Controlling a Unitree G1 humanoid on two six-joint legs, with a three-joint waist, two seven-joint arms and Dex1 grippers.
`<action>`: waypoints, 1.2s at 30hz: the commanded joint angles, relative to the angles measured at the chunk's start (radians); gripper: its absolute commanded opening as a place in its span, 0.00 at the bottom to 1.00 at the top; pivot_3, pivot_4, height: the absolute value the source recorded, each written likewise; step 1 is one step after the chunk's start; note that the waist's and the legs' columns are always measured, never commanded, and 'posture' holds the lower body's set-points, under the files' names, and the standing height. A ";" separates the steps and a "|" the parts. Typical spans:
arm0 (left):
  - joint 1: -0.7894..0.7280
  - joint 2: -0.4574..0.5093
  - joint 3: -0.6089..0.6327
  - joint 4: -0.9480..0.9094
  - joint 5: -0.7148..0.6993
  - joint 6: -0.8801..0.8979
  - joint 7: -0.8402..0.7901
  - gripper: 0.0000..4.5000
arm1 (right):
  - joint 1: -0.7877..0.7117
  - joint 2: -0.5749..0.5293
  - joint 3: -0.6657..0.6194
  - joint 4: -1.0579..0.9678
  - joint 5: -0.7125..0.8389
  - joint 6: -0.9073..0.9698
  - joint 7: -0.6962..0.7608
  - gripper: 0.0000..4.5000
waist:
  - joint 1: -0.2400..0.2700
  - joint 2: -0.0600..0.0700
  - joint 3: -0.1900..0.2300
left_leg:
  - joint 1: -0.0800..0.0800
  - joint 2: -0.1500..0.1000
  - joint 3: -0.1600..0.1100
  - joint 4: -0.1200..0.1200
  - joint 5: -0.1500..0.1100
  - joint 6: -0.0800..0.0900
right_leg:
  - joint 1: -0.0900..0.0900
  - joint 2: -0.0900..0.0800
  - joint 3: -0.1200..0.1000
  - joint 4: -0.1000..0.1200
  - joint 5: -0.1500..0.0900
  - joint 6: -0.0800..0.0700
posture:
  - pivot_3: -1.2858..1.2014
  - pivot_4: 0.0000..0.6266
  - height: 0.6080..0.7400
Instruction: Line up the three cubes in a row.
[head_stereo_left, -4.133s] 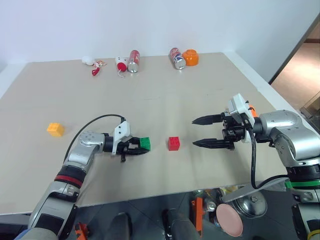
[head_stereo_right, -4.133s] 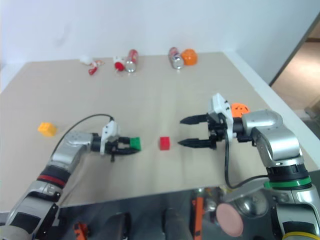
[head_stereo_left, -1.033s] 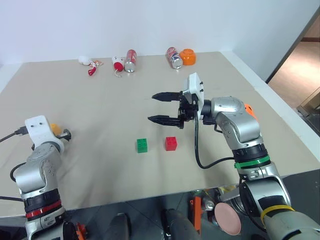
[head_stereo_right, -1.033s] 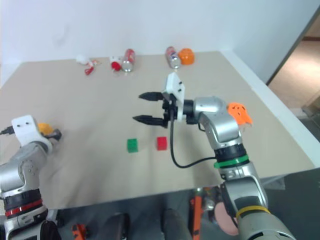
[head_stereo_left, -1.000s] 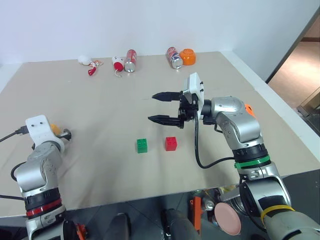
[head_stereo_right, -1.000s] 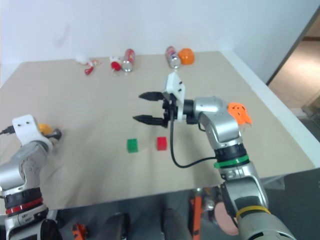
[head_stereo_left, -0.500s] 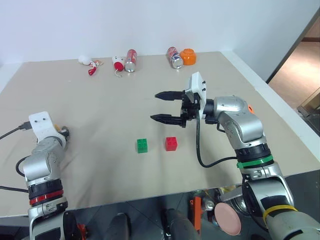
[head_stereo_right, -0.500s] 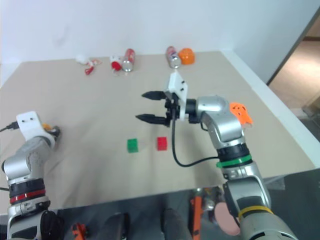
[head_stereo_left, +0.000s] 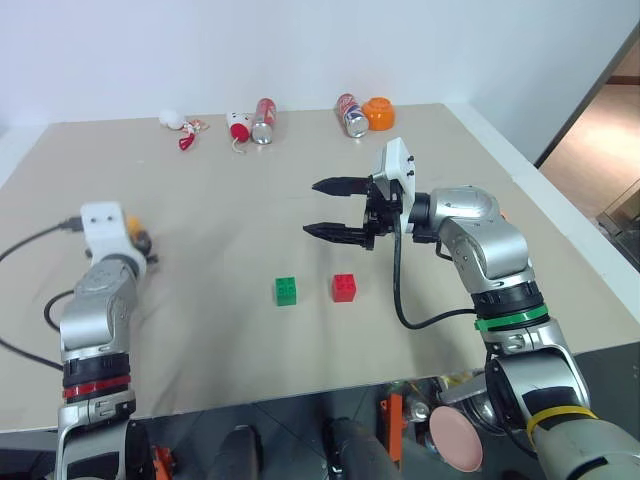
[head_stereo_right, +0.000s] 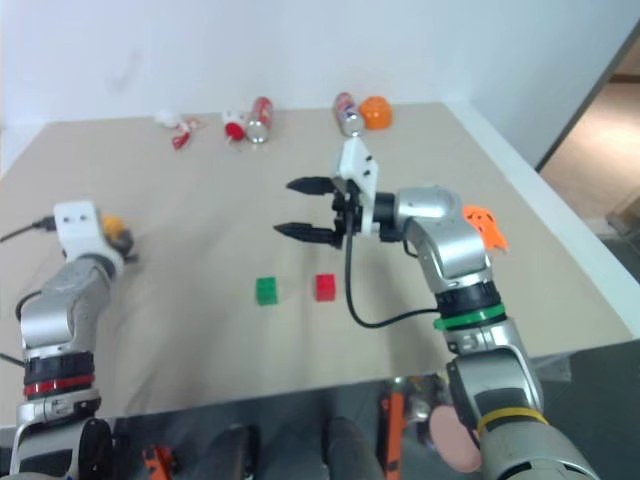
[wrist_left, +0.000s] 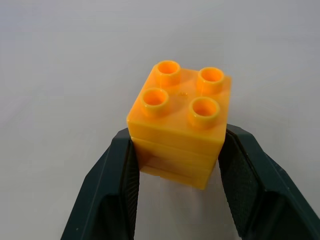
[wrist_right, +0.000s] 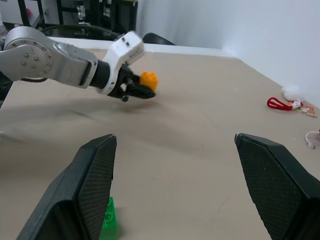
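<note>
Beige bench (head_stereo_left: 300, 200) against a plain pale wall, with cans and small toys lined along its far edge. Landmark for this report: the green cube (head_stereo_left: 286, 290), resting on the bench near the front centre. The red cube (head_stereo_left: 344, 287) sits just beside it on the right-arm side, a small gap between them, roughly level with it.

Left gripper (wrist_left: 175, 165): fingers (wrist_left: 117, 190) closed on the yellow-orange cube (wrist_left: 179, 120), pads against two opposite side faces, studs up. In the right wrist view the cube is carried clear of the bench, well apart from the green cube on the left-arm side.

Right gripper (head_stereo_left: 335, 208): fingers spread wide, holding nothing, hovering beyond the red cube toward the far edge.

Risks, as judged: the pads grip the lower part of the cube only, so it could tip or slip in transit. Set down askew or too close, it could nudge the green cube and break the line.
</note>
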 joint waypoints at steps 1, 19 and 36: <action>-0.047 0.043 -0.094 -0.084 -0.104 -0.142 -0.302 0.38 | -0.015 -0.060 -0.051 -0.049 0.036 0.016 0.050 0.87 | 0.001 0.000 0.000 | -0.001 0.000 0.000 0.000 0.000 0.000 | 0.000 0.000 0.000 0.000 0.000 0.000 | 0.52 0.24 1.00; 0.051 0.284 -0.314 0.243 -0.205 -0.576 -1.339 0.38 | 0.190 -0.255 -0.165 -0.352 0.150 0.181 0.018 0.87 | -0.002 0.001 0.000 | 0.000 0.003 0.002 0.000 -0.002 -0.003 | -0.003 0.005 0.005 0.000 -0.004 -0.004 | 0.52 0.24 1.00; 0.108 0.256 -0.299 0.371 -0.171 -0.736 -1.368 0.38 | 0.276 -0.320 -0.202 -0.385 0.176 0.200 0.006 0.87 | -0.002 0.001 0.000 | -0.001 0.004 0.004 0.001 -0.003 -0.002 | -0.004 0.006 0.007 0.001 -0.004 -0.004 | 0.52 0.24 1.00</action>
